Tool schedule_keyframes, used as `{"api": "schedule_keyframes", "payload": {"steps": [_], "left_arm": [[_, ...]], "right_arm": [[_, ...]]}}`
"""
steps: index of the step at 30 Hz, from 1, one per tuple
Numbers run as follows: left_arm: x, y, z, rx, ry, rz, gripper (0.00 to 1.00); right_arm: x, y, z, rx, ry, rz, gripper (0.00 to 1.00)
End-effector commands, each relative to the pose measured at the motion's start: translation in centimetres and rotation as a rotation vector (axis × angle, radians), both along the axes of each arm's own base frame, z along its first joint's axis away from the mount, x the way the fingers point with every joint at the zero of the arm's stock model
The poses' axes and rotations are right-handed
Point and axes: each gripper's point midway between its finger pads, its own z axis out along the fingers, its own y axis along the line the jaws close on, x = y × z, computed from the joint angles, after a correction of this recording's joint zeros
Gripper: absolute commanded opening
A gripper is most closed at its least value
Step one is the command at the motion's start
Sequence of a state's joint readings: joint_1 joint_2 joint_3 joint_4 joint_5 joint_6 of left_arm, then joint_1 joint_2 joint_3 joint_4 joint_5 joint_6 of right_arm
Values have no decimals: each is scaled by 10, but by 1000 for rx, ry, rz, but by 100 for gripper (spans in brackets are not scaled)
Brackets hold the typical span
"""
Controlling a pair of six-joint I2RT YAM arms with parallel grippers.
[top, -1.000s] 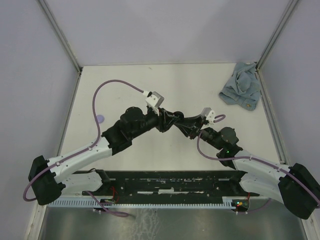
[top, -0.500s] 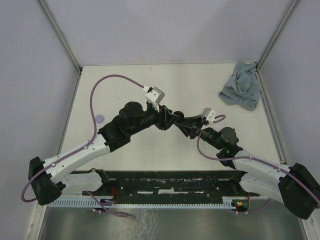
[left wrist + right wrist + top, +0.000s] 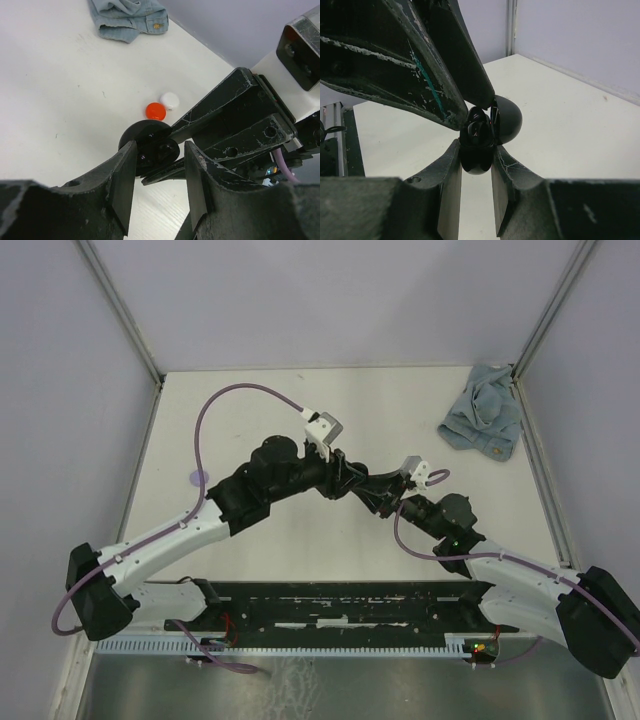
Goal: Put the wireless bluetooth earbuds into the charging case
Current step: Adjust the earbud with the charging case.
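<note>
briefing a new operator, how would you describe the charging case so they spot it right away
Look at the middle of the white table, where the two black arms meet. There the right gripper pinches a glossy black round charging case. Unlike the orange-red disc and white disc lying loose nearby, it is black and held.

Crumpled denim cloth (image 3: 482, 412); red disc (image 3: 155, 110)

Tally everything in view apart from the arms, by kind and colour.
red-orange round disc: 1
white round disc: 1
lilac round disc: 1
black rounded charging case: 1
crumpled blue denim cloth: 1
Total: 5
</note>
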State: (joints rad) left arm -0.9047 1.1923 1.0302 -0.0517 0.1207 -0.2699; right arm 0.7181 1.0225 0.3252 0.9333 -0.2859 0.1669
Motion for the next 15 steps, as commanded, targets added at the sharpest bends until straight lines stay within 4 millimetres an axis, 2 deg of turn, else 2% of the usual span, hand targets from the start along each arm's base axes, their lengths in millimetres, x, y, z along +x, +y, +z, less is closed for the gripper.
{"api": "schedule_keyframes", "payload": {"steps": [1, 8, 10, 15], "left_arm": [[-8, -13, 25, -53, -23, -81, 49], [-7, -11, 25, -36, -41, -75, 49], [1, 1, 27, -28, -50, -1, 52], [5, 28, 34, -14, -82, 106, 63]], "right_arm": [[-2, 3, 32, 52, -77, 16, 2], [-3, 4, 31, 45, -73, 28, 2], [-2, 3, 29, 38, -66, 18, 2], [-3, 3, 23, 1, -49, 23, 2]]}}
